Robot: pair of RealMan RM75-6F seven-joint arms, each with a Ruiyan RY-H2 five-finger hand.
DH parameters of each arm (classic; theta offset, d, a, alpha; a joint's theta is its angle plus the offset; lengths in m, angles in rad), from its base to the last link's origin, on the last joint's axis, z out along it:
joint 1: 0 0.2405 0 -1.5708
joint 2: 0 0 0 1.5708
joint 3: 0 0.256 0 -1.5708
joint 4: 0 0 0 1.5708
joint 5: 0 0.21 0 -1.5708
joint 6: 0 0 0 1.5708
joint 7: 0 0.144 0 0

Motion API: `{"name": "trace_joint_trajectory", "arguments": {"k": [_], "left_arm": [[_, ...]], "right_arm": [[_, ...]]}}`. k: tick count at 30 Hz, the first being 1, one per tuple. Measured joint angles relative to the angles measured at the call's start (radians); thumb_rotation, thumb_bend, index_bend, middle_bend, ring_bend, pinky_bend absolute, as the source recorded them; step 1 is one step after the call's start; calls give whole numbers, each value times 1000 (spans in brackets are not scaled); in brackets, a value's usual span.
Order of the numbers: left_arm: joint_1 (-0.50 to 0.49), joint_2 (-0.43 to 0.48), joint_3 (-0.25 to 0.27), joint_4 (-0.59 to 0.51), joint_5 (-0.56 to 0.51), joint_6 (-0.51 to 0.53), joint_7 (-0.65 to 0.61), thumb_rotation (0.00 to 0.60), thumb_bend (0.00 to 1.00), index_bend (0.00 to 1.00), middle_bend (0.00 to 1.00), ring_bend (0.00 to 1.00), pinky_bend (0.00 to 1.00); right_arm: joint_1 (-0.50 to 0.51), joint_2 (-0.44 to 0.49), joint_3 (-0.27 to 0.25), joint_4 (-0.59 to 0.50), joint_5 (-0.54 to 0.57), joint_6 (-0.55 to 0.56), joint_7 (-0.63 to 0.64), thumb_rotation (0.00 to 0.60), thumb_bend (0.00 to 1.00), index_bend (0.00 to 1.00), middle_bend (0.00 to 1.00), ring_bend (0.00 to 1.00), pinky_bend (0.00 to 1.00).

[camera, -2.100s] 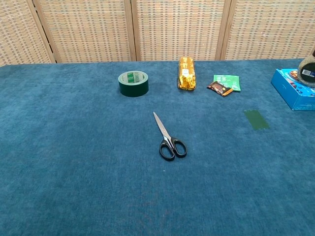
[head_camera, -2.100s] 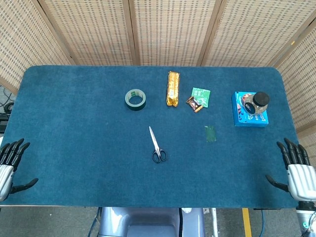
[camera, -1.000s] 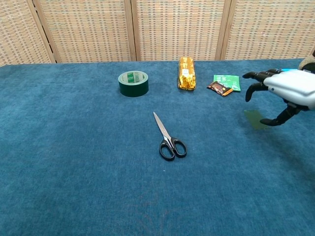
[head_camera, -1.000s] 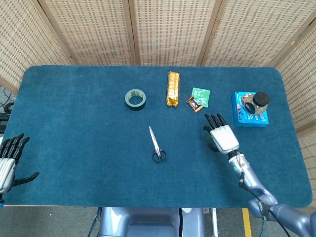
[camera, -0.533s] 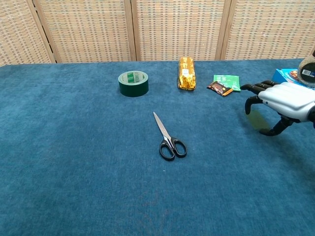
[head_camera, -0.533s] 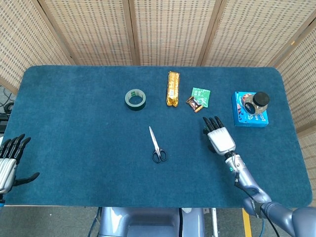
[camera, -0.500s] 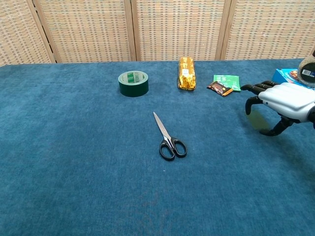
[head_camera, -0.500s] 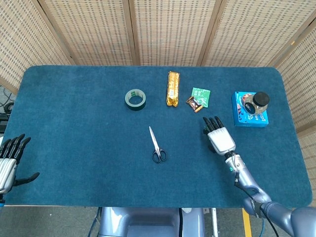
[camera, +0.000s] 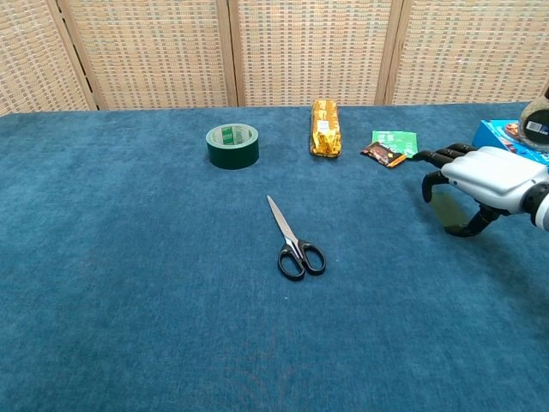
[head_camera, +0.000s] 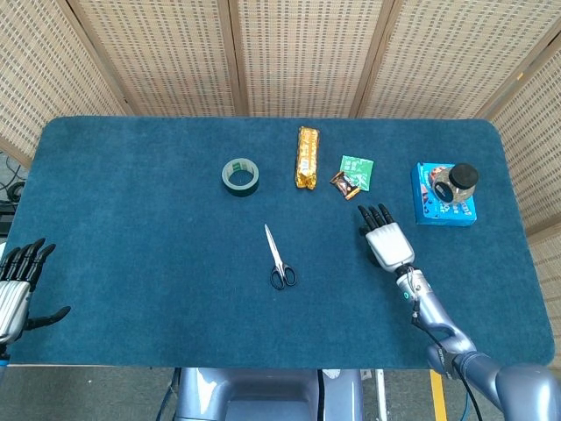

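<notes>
Since half a second ago the right hand [head_camera: 387,242] has slid a little further to the left, its fingertips now nearer the snack wrappers, while the left hand [head_camera: 16,289] has kept its place at the near left corner. The small green patch of tape seen earlier on the cloth is now hidden under the right hand in the head view, but in the chest view it shows between the fingers, though whether they touch it cannot be told. The left hand is cut off by the frame edge in the head view and missing from the chest view; its fingers are spread and hold nothing. Moving rightward, wide bare cloth runs to the tape roll [head_camera: 240,176] and the scissors [head_camera: 279,258], lying shut well apart from both hands. Next come the gold packet [head_camera: 306,157], the green sachet [head_camera: 356,172] and the small brown wrapper [head_camera: 345,184]. The right hand rests palm down, fingers apart and arched, empty. At the far right, near the edge, sits the blue box [head_camera: 441,198] with a jar [head_camera: 462,180] on it.
</notes>
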Motion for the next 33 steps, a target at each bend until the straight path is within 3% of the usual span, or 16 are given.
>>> {"name": "trace_joint_trajectory", "arguments": {"k": [14,27,33], "left_arm": [[-3,1,1,0,-3,-9,-2,600,0,0,0,0,0],[-5,2,1,0,-5,-13,-5,600,0,0,0,0,0],[-5,4,3,-1,-5,-15,-5,600,0,0,0,0,0]], "right_arm": [[35,0,10,25,48,-81,-69,600,312,356,8,0,17],[52,-19,83,87,96,1,-55,600,337,356,36,0,61],[49,8,74,58,100,-19,-48,600,337,356,36,0,61]]}}
